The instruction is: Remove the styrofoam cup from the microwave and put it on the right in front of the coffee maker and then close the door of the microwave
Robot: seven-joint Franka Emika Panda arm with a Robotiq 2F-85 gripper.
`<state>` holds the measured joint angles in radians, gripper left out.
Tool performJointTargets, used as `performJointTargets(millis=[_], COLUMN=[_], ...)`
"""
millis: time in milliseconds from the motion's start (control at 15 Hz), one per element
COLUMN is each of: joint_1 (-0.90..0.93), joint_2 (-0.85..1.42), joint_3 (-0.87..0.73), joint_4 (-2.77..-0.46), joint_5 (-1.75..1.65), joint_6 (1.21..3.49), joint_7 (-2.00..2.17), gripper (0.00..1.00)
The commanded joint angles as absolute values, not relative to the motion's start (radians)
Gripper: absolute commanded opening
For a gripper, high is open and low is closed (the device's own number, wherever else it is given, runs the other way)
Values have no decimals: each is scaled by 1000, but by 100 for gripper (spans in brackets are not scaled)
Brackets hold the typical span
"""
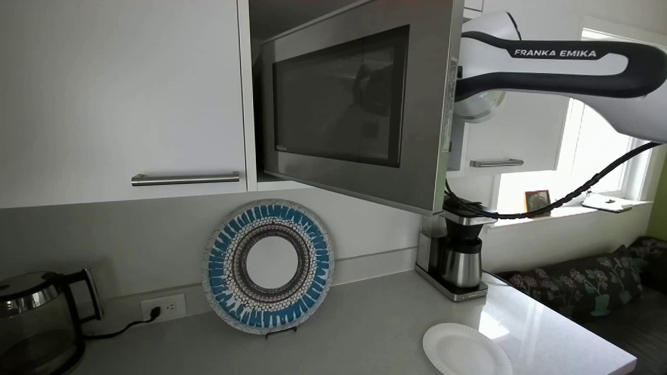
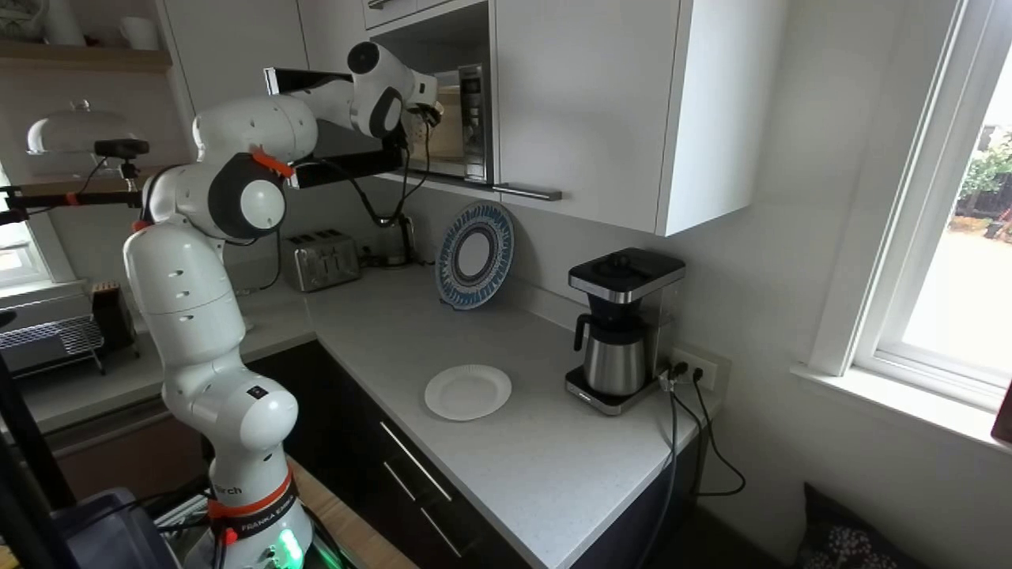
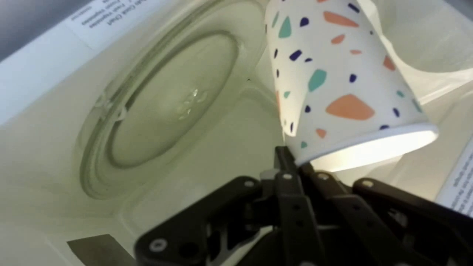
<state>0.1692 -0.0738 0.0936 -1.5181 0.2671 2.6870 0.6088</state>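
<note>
In an exterior view, left to right: blue-ringed platter (image 1: 224, 265) stood propped; microwave door (image 1: 354, 114) hung open; coffee maker (image 1: 461, 263) and white plate (image 1: 465, 349) sat on the counter (image 1: 359, 333). Wrist view: glass turntable (image 3: 170, 107) at left; to its right, gripper (image 3: 296, 162), jaws nearly together, pinched the patterned cup (image 3: 340, 85) by its rim, inside the microwave (image 3: 236, 155).

Can see, in an exterior view, the door of the microwave (image 1: 341, 107) standing open, with the robot arm (image 1: 552, 82) partly hidden behind its free edge. Can make out on the counter (image 1: 359, 333), lower down, the coffee maker (image 1: 453, 251), a white plate (image 1: 466, 350) lying flat and closer, a blue-patterned platter (image 1: 268, 265) propped near the wall (image 1: 375, 229), and a glass pot (image 1: 39, 328) at far left.
</note>
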Motion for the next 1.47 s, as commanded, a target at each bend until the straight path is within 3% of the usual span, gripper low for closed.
performJointTargets(millis=[0,467,1333,1400], joint_1=[141,62,-89,-87], joint_2=[-214,-463,-967,-886], joint_3=[123,176,85,114], joint_4=[-1638,-1813,-2359,-2261], joint_5=[217,66,136,134], joint_6=[2542,2377,2458,2410], joint_7=[638,620,547,542], gripper=[1,1,1,4])
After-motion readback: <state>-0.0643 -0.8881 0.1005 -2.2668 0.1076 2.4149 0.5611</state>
